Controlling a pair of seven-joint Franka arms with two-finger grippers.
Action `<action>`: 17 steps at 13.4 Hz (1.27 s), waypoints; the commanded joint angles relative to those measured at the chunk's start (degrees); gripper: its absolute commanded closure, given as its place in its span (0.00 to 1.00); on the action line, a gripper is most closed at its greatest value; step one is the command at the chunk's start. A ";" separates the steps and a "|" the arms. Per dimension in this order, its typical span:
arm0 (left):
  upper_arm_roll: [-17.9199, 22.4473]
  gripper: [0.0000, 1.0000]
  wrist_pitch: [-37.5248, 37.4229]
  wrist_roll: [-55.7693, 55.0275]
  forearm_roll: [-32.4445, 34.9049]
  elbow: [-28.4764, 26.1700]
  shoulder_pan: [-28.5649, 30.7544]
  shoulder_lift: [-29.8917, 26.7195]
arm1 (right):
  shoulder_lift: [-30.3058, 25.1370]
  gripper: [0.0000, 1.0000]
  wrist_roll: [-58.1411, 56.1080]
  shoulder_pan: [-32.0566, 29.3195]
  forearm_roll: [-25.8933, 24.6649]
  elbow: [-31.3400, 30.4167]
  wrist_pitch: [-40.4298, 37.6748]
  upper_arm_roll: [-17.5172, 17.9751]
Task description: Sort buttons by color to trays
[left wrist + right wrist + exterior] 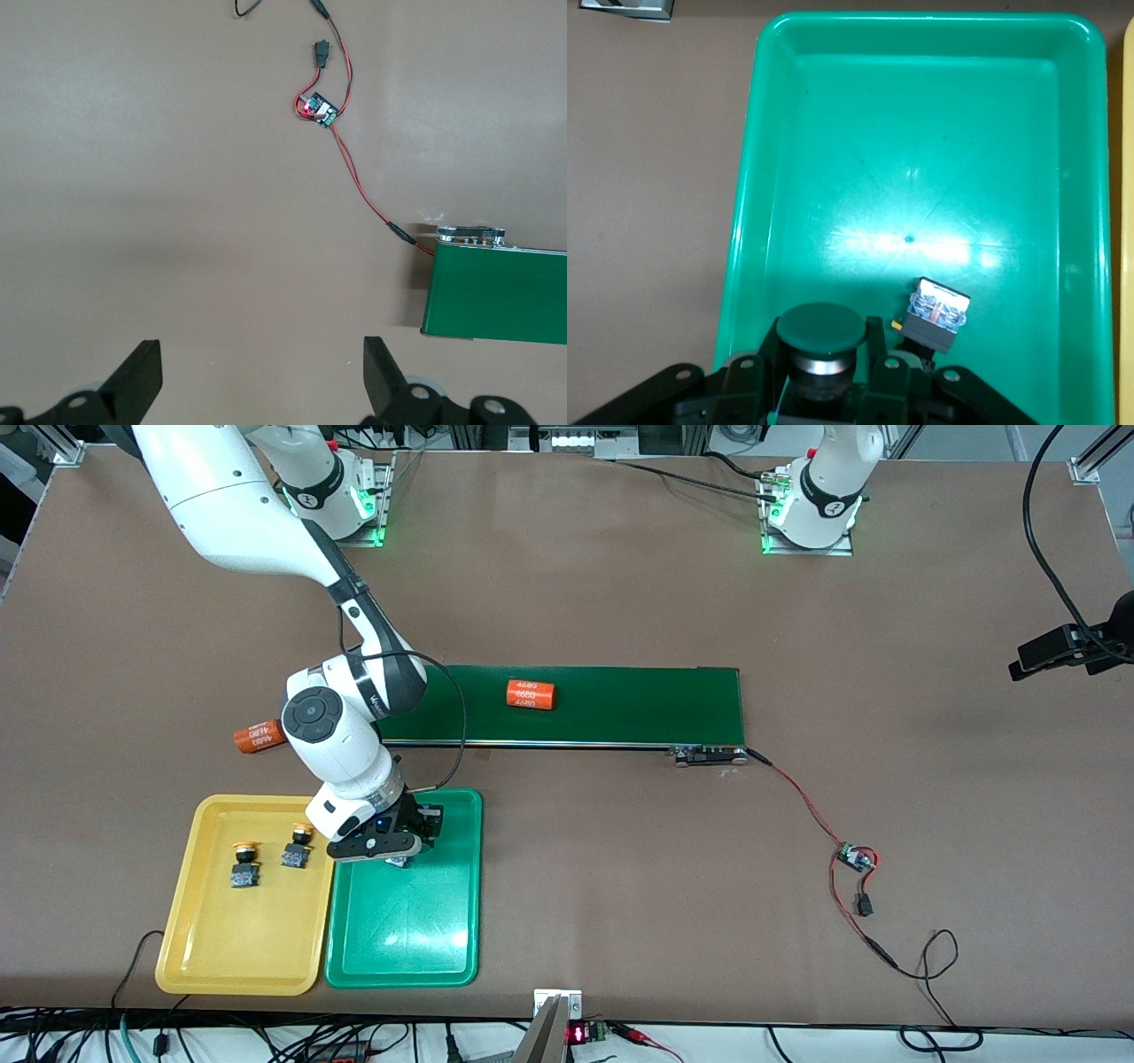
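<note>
1. Front view: the right gripper point(400, 849) is seen over the green tray point(443, 957), above that tray's end nearest the conveyor belt point(620, 704). What it holds is hidden here by its own wrist.
2. Front view: the yellow tray point(239, 948) lies edge to edge with the green tray, toward the right arm's end of the table point(620, 886). Two yellow-orange buttons point(245, 864) point(298, 848) are noted in it, side by side and apart, in the half nearer the belt.
3. Front view: one orange cylinder point(530, 694) lies on the belt; a second orange cylinder point(259, 736) shows beside the right arm's wrist, at the belt's end. A circuit board point(856, 857) on red wires lies toward the left arm's end of the table.
4. Left wrist view: the left gripper point(263, 376) is recorded released, fingers spread wide and empty, over bare table. The circuit board and the belt's end are in sight. This arm waits.
5. Right wrist view: the right gripper is recorded clenched on a green button point(822, 341), gripped just below its round cap, over the green tray.
6. Right wrist view: a second button point(935, 315) lies tipped on the green tray's floor, just beside the held one; its cap is hidden, so its colour cannot be told.
</note>
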 commanded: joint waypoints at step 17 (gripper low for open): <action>-2.00 0.00 0.98 0.54 -1.73 -0.27 0.65 -1.52 | -12.58 0.00 -4.08 -2.57 0.70 -5.28 -15.49 -0.89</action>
